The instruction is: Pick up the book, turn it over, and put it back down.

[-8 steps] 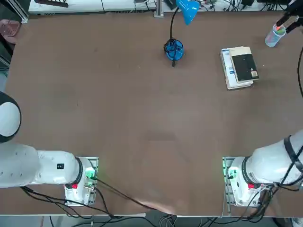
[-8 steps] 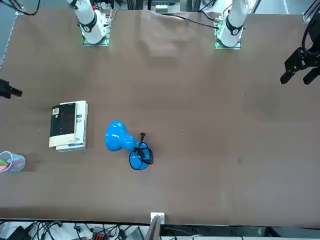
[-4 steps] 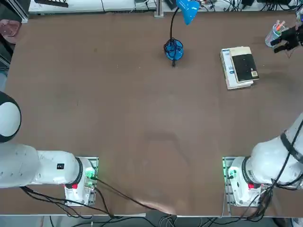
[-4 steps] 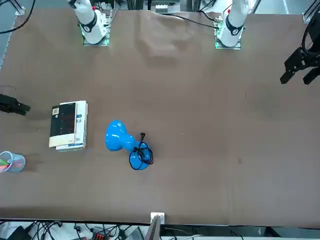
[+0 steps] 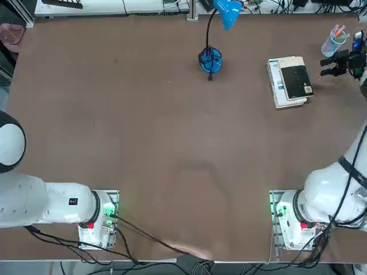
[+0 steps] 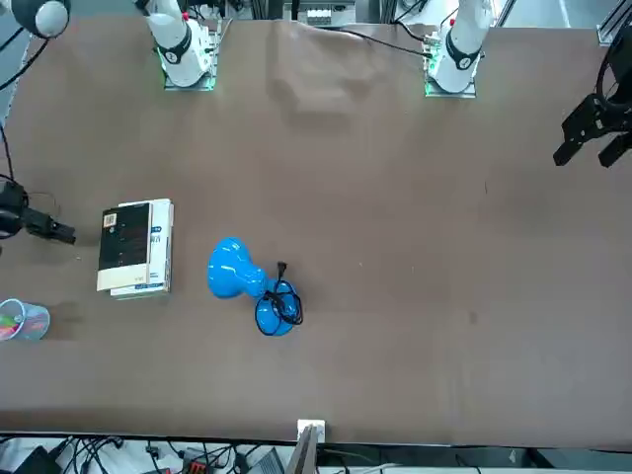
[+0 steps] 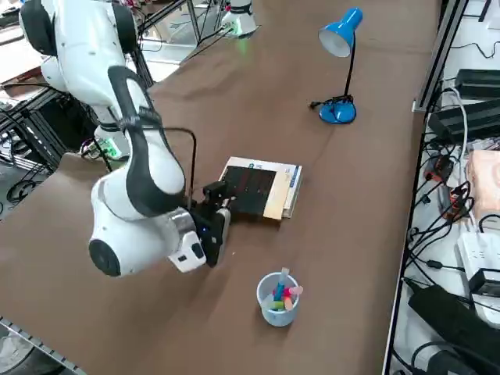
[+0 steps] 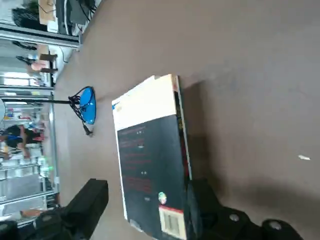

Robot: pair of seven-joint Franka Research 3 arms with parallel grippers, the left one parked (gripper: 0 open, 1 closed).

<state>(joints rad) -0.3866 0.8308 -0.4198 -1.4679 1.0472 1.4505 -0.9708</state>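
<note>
The book [image 5: 289, 81] lies flat at the table's far right, its cream cover with the black rectangle facing up and white page edges along one side. It also shows as the book [image 6: 136, 247] in the front view and the book [image 7: 258, 187] in the right side view. My right gripper [image 5: 328, 63] hovers low just to the right of it, fingers pointing at the book and apart from it. In the wrist view the gripper [image 8: 145, 205] is open, one finger [image 8: 92, 200] on each side of the near end of the book [image 8: 150, 150].
A blue desk lamp [image 5: 211, 57] stands left of the book, its cord bundled around its base. A clear cup of coloured pens [image 5: 334, 40] sits at the far right corner, just beyond my gripper. The table's right edge is close by.
My right gripper has come from beside the pen cup toward the robot's side and leftward, and now sits low next to the book's right edge. The book has not moved.
</note>
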